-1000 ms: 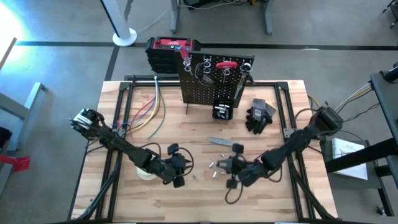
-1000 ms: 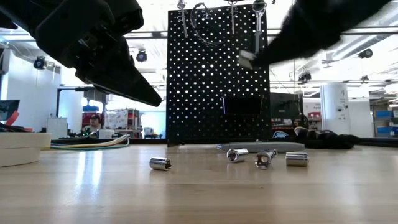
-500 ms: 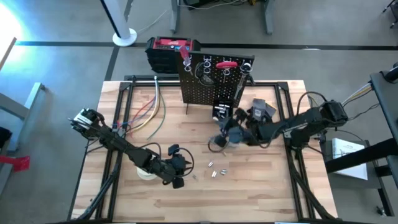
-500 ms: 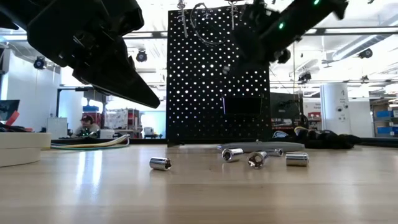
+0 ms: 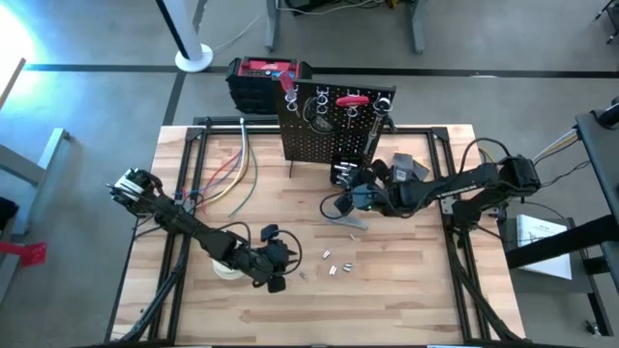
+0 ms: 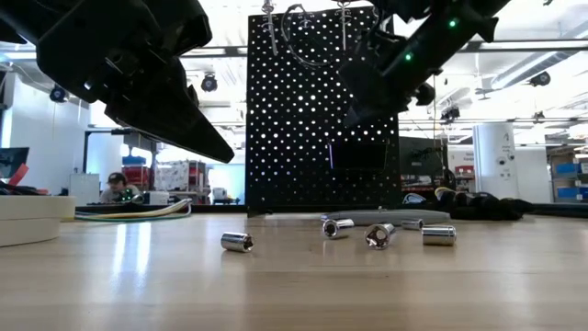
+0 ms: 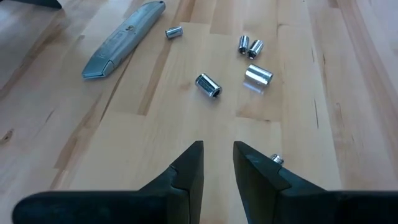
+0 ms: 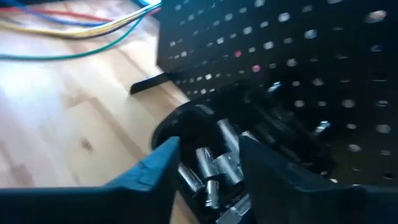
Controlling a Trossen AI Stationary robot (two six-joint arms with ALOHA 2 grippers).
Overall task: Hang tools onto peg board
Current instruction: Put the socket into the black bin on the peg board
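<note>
Two pincers over worktop (image 5: 193, 319) from above: right pincer (image 5: 354, 192) just before peg board (image 5: 334, 121), left pincer (image 5: 278, 259) near front edge beside loose bits (image 5: 335, 263). From left wrist: fingers (image 7: 190, 163) parted, empty, bits ahead. From right wrist: fingers (image 8: 163, 158) parted above black bin (image 8: 205, 134) holding bits.

A red-and-black box (image 5: 263, 79) stood behind the table (image 5: 193, 300). Coloured cables (image 5: 235, 169) lay across the wood. Black gloves (image 5: 410, 172) lay near the right edge; a whitish tape roll (image 6: 26, 219) sat front-left.
</note>
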